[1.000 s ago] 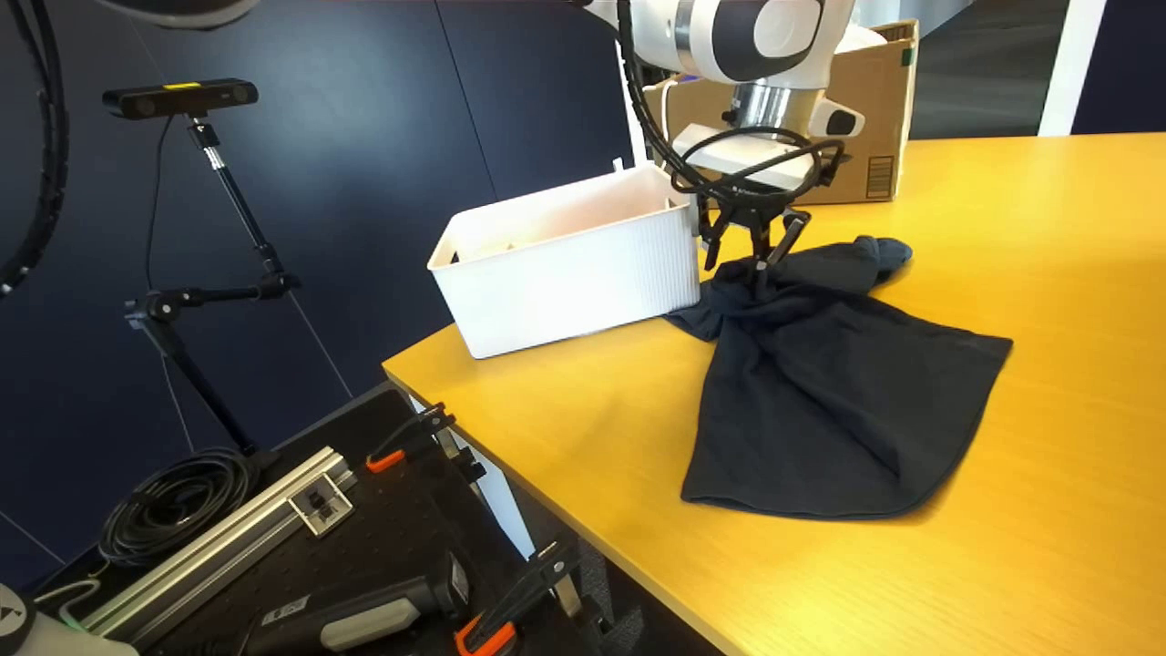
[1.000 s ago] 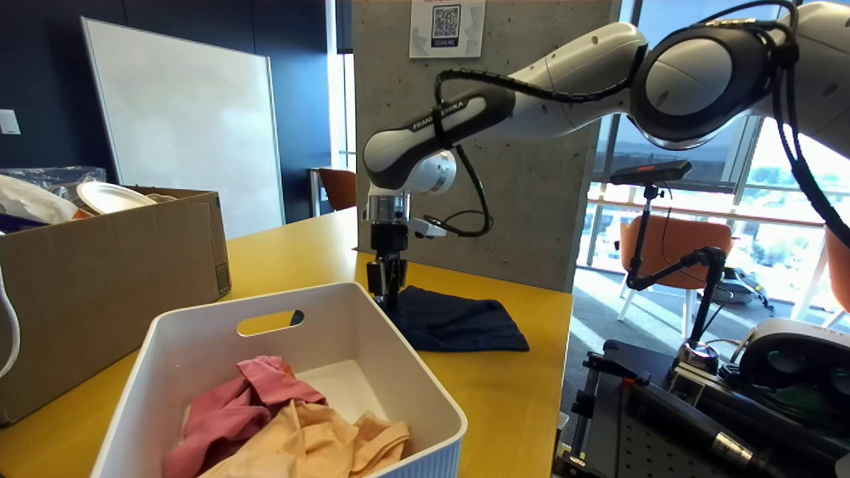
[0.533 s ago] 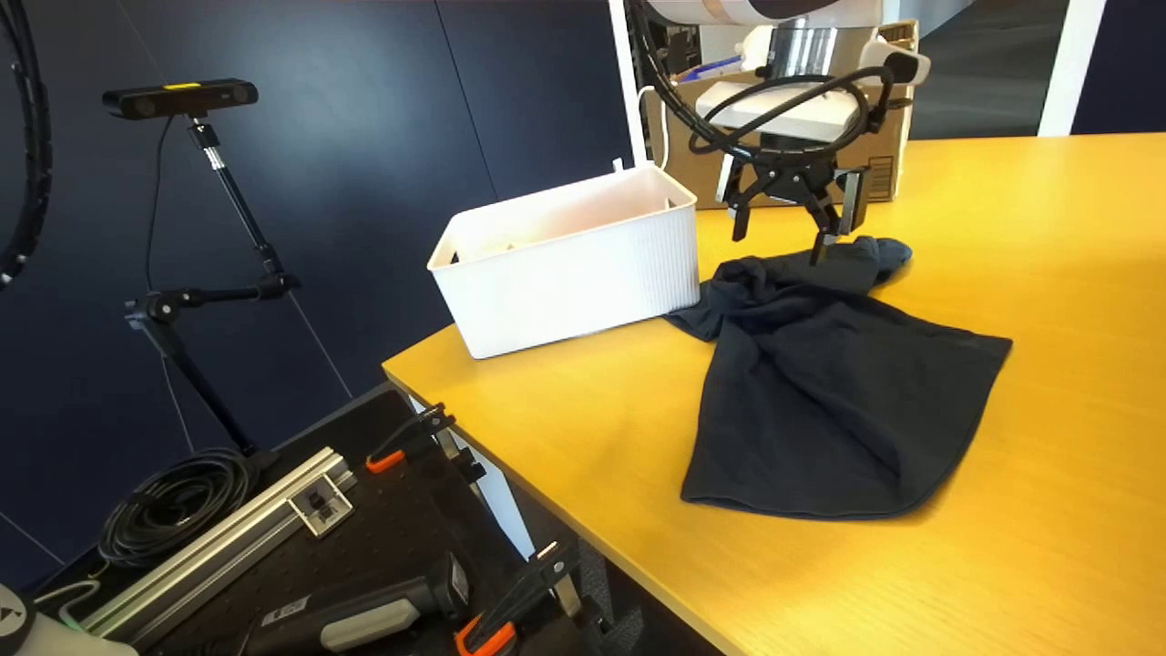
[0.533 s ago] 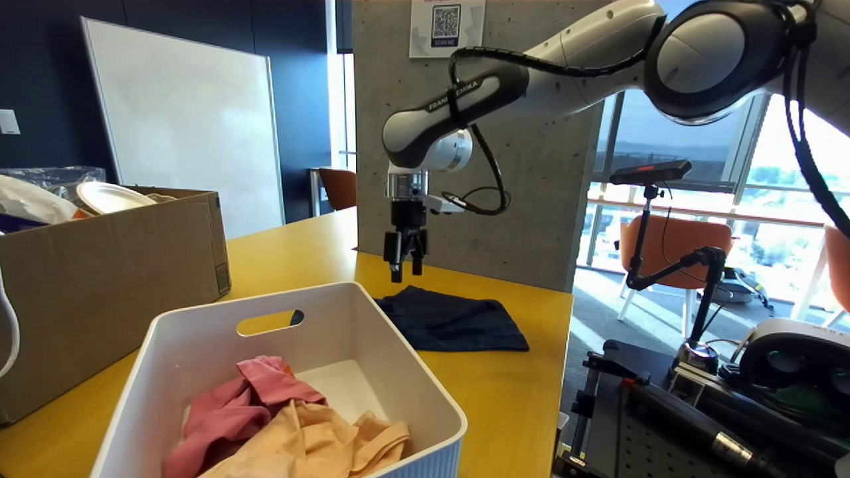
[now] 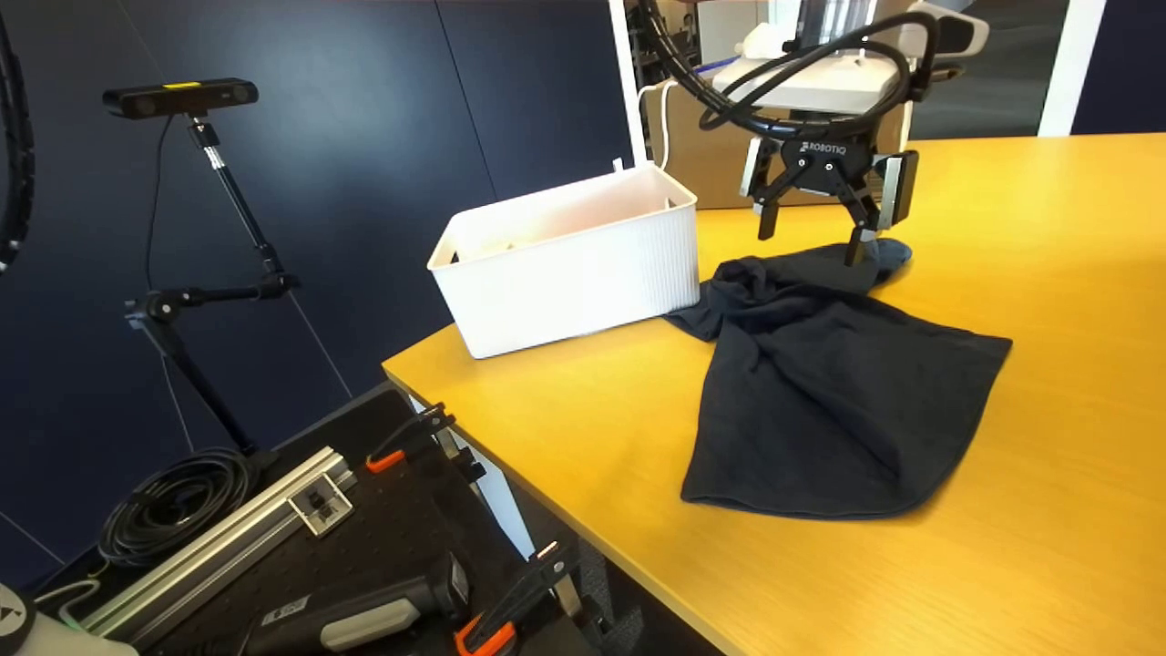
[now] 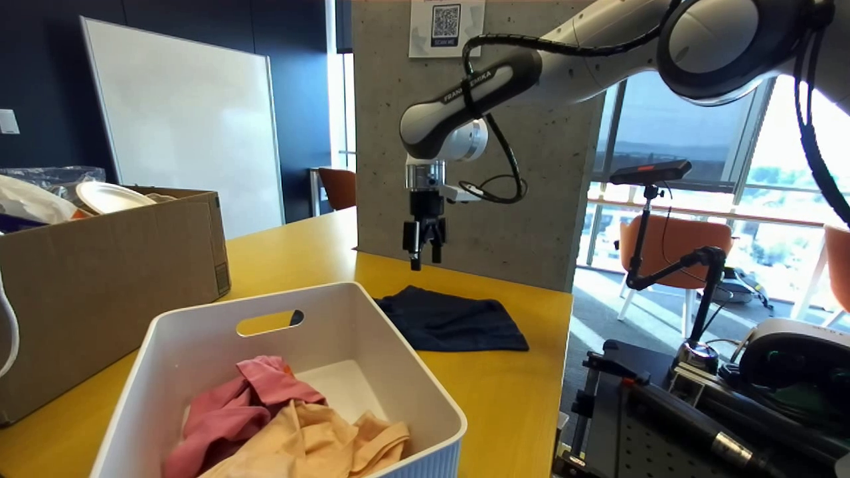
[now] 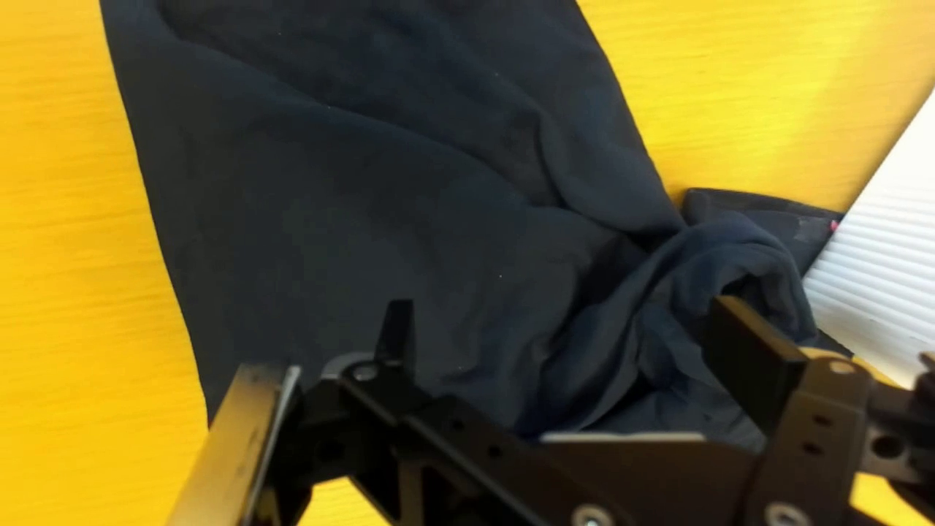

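Hovering gripper [image 5: 812, 234]: jaws spread, empty, apart from the dark cloth [image 5: 847, 392]
Cloth's place: on the table [image 5: 565, 410], below the gripper, one corner beside the white bin [image 5: 583, 287]
Long axis: crumpled part by the bin to flat hem [image 5: 811, 504], toward the camera in an exterior view
Nearest arm [image 6: 578, 73]: the only one
Count: one gripper, one dark cloth, one white bin, one cardboard box [image 6: 113, 279]; inside the bin, one pink cloth [image 6: 232, 415], one peach cloth [image 6: 299, 441] visible

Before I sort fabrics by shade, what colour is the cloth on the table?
The cloth is dark navy blue, clearest in the wrist view.
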Tool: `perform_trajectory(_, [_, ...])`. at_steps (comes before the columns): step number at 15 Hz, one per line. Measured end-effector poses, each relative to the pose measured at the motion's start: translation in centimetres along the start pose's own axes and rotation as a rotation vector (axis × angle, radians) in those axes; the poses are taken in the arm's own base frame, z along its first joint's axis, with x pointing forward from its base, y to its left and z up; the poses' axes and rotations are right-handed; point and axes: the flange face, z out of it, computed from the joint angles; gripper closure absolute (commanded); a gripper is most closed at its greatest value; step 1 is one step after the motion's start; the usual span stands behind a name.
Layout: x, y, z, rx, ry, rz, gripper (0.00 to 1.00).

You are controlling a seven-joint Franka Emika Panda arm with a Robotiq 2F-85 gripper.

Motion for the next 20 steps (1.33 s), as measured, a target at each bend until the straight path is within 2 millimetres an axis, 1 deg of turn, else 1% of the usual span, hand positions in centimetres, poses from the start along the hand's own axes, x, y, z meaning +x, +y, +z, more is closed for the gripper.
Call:
perform_trajectory(3, [-0.1,-0.2,0.3,0.003,-0.007,0.001,0.00])
perform_trajectory(5, [-0.8,-0.4,1.3,0.007,-0.035,0.009,0.00])
perform_trajectory(7, [-2.5,-0.4,2.8,0.012,-0.089,0.032,0.00])
perform_trajectory(10, [-5.9,-0.3,5.3,-0.001,-0.177,0.068,0.00])
perform_trajectory(12, [-8.0,0.2,6.6,-0.038,-0.198,0.093,0.00])
perform_trajectory(14, [-10.0,1.2,7.9,-0.071,-0.184,0.117,0.00])
perform_trajectory(16, [-11.5,2.1,9.8,-0.091,-0.152,0.132,0.00])
perform_trajectory(18, [-12.8,2.5,12.0,-0.109,-0.111,0.129,0.00])
perform_trajectory(20, [-13.8,2.5,13.7,-0.126,-0.055,0.122,0.00])
